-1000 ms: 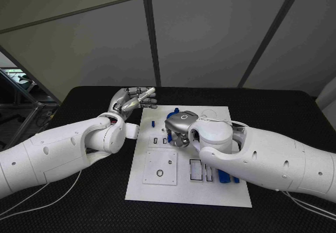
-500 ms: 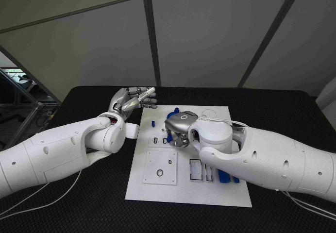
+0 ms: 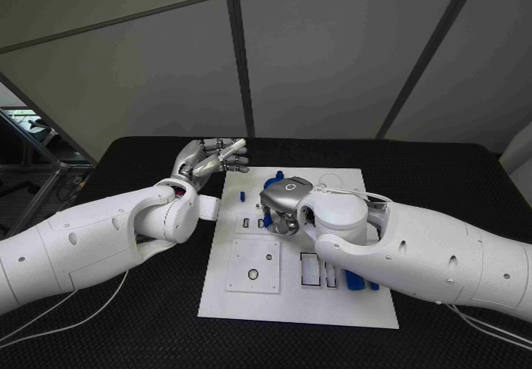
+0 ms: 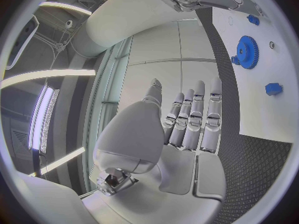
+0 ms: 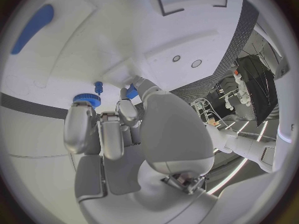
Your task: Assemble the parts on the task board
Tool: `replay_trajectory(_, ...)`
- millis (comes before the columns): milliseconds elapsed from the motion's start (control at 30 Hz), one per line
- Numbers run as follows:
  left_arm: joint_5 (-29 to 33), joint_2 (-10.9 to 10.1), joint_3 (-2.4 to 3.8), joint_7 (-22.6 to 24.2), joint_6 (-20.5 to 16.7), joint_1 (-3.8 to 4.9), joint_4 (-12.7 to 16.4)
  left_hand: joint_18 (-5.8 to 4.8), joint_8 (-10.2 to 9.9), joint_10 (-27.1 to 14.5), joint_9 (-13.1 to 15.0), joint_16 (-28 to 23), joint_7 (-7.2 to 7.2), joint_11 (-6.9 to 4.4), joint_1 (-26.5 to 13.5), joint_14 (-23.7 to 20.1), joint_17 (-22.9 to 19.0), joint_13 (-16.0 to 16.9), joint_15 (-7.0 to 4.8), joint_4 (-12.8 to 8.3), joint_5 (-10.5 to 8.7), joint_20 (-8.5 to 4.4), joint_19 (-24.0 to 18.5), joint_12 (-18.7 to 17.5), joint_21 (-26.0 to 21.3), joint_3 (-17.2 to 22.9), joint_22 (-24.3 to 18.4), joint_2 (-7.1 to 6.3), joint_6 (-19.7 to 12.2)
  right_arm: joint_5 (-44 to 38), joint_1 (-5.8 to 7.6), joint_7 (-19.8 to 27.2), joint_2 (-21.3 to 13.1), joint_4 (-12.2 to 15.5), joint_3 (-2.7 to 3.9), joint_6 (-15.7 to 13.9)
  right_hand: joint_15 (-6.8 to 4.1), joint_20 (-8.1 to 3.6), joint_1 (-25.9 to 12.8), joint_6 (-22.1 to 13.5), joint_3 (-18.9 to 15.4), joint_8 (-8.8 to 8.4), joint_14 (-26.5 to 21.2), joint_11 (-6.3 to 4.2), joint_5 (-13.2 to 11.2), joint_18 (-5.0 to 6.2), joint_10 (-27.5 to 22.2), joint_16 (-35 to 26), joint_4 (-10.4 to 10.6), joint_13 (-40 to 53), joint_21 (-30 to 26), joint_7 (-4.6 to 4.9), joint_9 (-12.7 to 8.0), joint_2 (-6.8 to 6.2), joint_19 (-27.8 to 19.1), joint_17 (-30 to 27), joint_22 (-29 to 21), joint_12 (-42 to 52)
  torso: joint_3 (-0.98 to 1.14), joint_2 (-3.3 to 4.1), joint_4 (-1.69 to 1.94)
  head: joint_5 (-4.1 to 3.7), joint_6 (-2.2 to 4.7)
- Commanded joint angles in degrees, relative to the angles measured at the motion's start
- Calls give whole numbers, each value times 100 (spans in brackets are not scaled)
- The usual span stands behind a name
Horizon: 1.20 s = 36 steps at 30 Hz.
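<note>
- Black mesh covers the table (image 3: 133, 161), and the white task board (image 3: 297, 296) lies in its middle.
- Your right hand (image 3: 285, 206) hovers low over the board's far half; the right wrist view shows its fingertips (image 5: 127, 95) pinching a small blue part (image 5: 131, 91), with a blue gear (image 5: 86, 99) just beside them.
- Your left hand (image 3: 211, 160) is raised off the board's far left corner, fingers straight and apart, grasping nothing.
- Judging by this, the step is seating that small part; next you need to line it up squarely over its socket before pressing.
- More blue parts (image 3: 355, 278) wait near the right forearm.
</note>
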Motion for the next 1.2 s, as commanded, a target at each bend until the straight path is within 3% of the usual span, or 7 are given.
replay_trajectory(33, -6, 6, 5, 9, 70, 9, 4, 271, -33, -1, -5, -32, 20, 32, 5, -33, 5, -2, 17, -36, 17, -4, -50, -26, 1, -10, 2, 54, 7, -172, 7, -41, -6, 40, 1, -80, -17, -12, -34, 87, 42, 65, 445, -34, 34, -92, 39, -36, -13, 19, -23, -13, 23, 19, -12, 781, 12, 31, 3, -2, -2, -5, 14)
replay_trajectory(567, -6, 2, 5, -4, 77, 9, 7, 271, -36, -3, -6, -35, 20, 33, 4, -34, 7, -2, 17, -38, 17, -3, -52, -28, 2, -12, 2, 53, 6, -686, 6, -308, -91, 256, 1, -25, -62, -50, -41, 219, 79, 163, 447, -85, 93, -94, 75, -37, -61, 42, -18, -74, 81, -1, 1, 786, 27, 48, -1, -1, -1, -12, 53)
replay_trajectory(933, -6, 0, 5, -20, 78, 9, 4, 271, -40, -5, -6, -39, 21, 34, 3, -35, 11, -2, 18, -41, 17, -2, -55, -32, 2, -14, 2, 52, 4, -787, 8, -385, -69, 260, -4, 362, -76, -64, -78, 238, 69, 186, 443, -96, 105, -93, 70, -50, -63, 27, -27, -86, 101, -34, -4, 766, 15, 33, -5, 1, 1, 53, 35)
replay_trajectory(1200, -6, 4, 5, -24, 76, 9, 3, 271, -40, -5, -6, -39, 21, 34, 3, -35, 11, -2, 18, -41, 17, -2, -55, -32, 2, -14, 2, 52, 4, -814, 12, -428, -52, 253, -152, 603, -79, -67, -98, 233, 64, 189, 440, -97, 103, -90, 66, -57, -58, 20, -34, -87, 106, -45, -10, 756, 2, 25, -8, -1, -2, 68, 6)
